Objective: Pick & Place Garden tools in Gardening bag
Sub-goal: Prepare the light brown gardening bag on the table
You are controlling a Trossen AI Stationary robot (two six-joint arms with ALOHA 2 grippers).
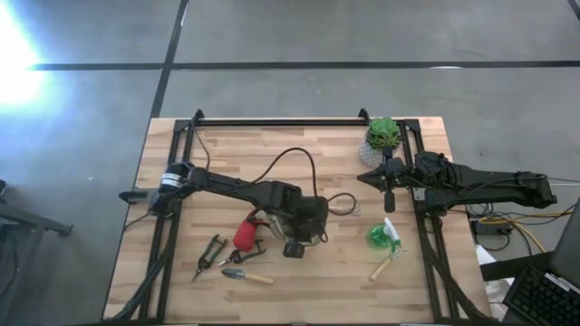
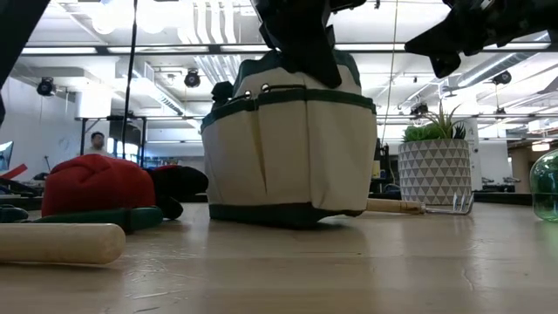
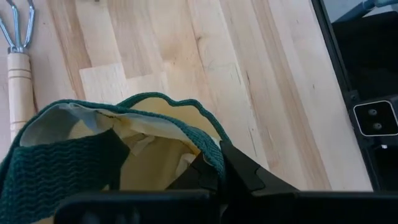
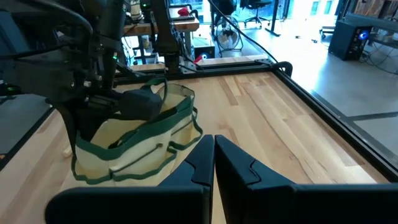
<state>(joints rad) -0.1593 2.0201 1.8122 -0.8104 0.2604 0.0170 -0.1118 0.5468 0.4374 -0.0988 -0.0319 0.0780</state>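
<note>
Left arm bent over the gardening bag (image 2: 288, 144), right arm parked at the table's right edge.

The bag stands upright near the table's middle, slightly tipped, beige with dark green trim. The left gripper (image 3: 214, 171) sits at its mouth from above, fingers pressed together on the green rim (image 3: 180, 118); the left arm reaches in from 9 o'clock, elbow low, wrist angled down over the bag. At 8 o'clock from the bag lie a red-and-black piece (image 1: 246, 235), dark pruners (image 1: 210, 254) and a wooden-handled trowel (image 1: 246, 275). At 4 o'clock sit the green spray bottle (image 1: 381, 236) and a wooden-handled fork (image 1: 384, 265). The right gripper (image 4: 213, 152), fingers pressed together and holding nothing, hangs at 2 o'clock from the bag, its arm stretched level from 3 o'clock, just beside a potted plant (image 1: 382, 134) at the far right corner.
</note>
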